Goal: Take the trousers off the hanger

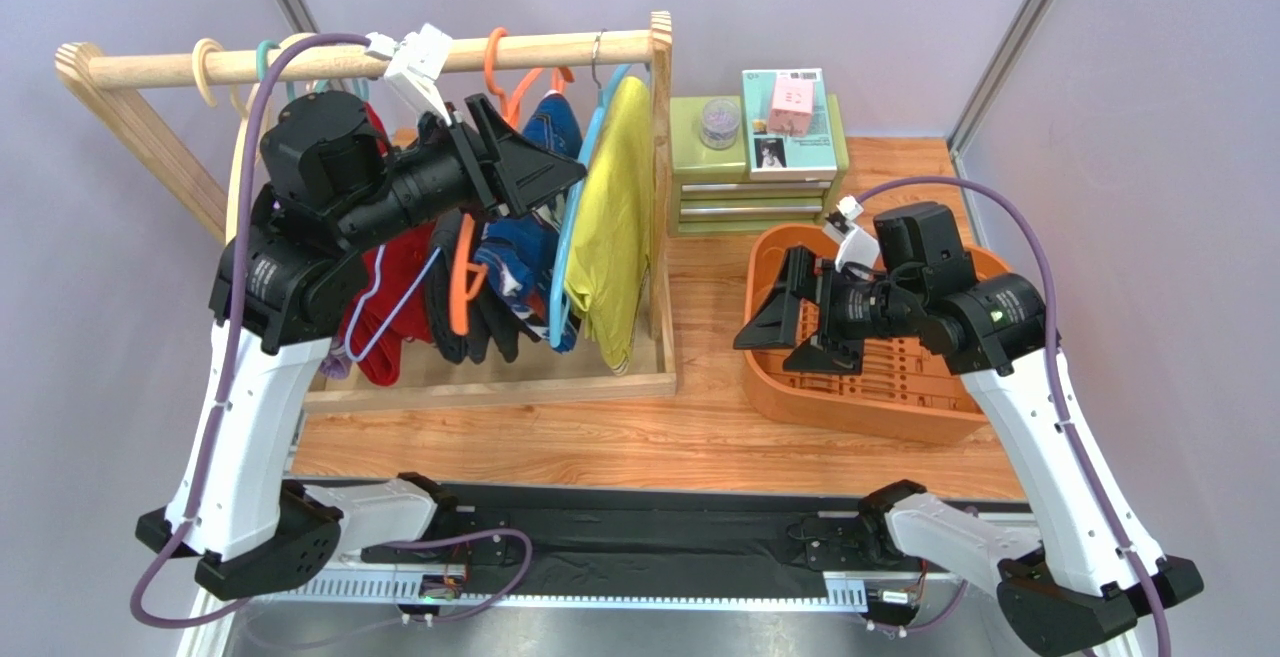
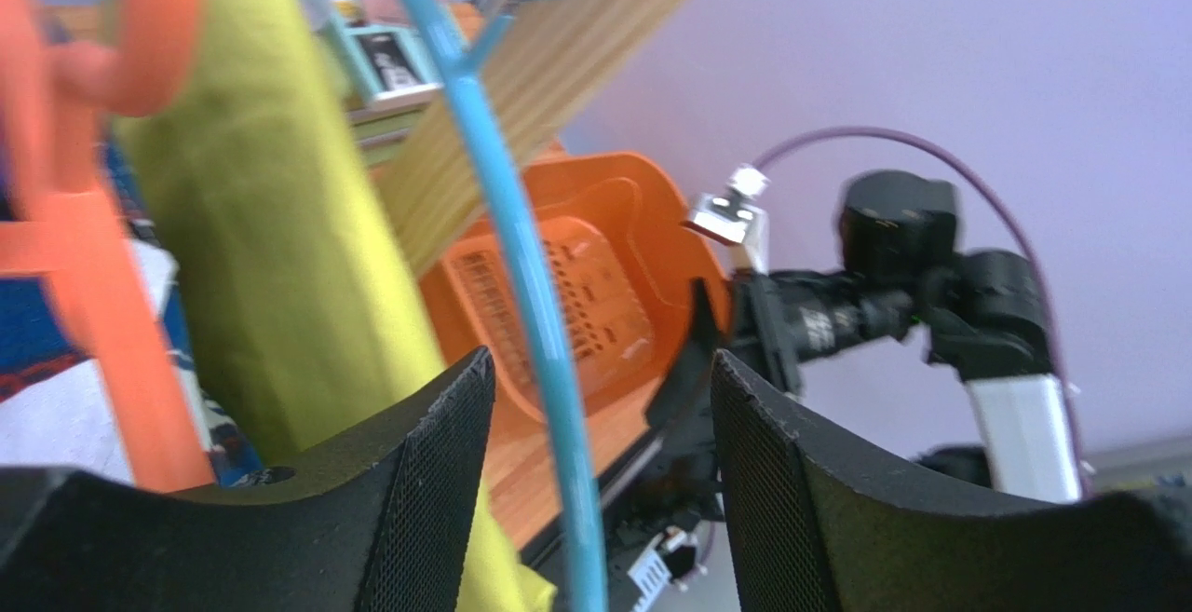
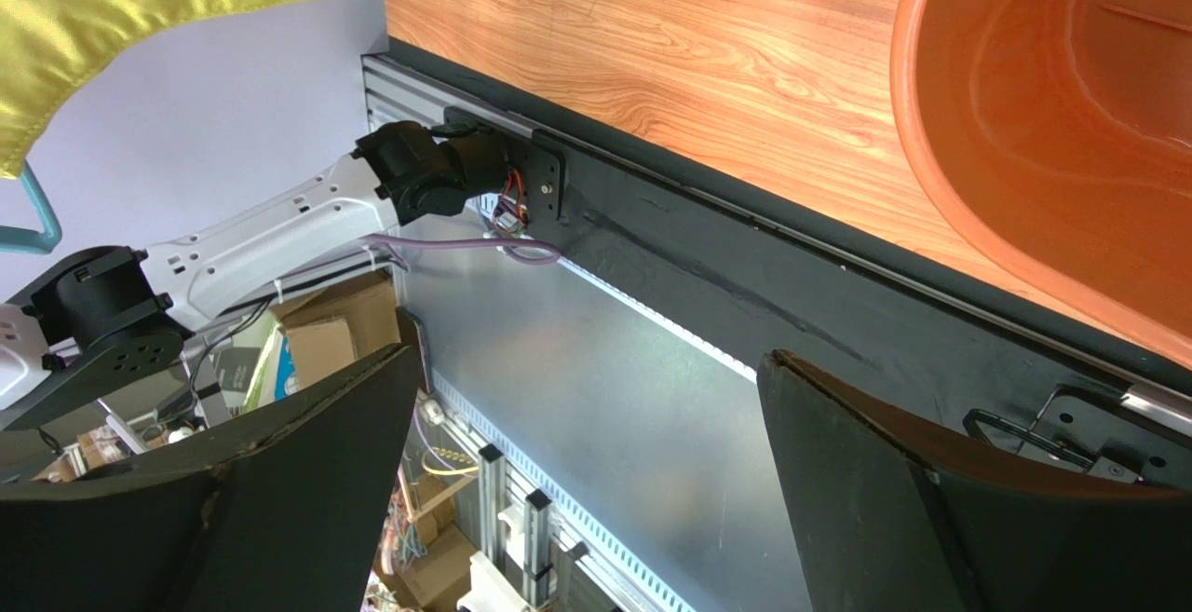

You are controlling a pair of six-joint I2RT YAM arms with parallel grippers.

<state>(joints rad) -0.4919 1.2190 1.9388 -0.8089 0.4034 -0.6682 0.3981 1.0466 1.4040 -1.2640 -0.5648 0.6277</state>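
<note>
At the near edge, both arms are fixed on a black strip in front of the wooden table (image 1: 601, 432). On the right side of the table there is an orange plastic basket with a slotted bottom (image 1: 842, 402). The right gripper (image 1: 766, 312) hangs over the left rim of this basket, and its jaws are wide apart and hold nothing.

Further back on the left stands a wooden clothes rack with a round top rail (image 1: 451, 54). Several garments hang from it on hangers. From left to right I see a red garment (image 1: 394, 312), a black garment (image 1: 489, 330), the navy blue trousers with white and red print (image 1: 519, 260) on an orange plastic hanger (image 1: 458, 275), and the plain yellow-green trousers (image 1: 613, 222) on a thin light blue hanger (image 1: 565, 290).

The left gripper (image 1: 556, 170) is raised at the rack, just beside the yellow-green trousers. Its jaws are apart, and the light blue hanger passes between them with a gap on each side, so nothing is grasped.

At the back, just right of the rack, lies a stack of green books (image 1: 751, 177).
</note>
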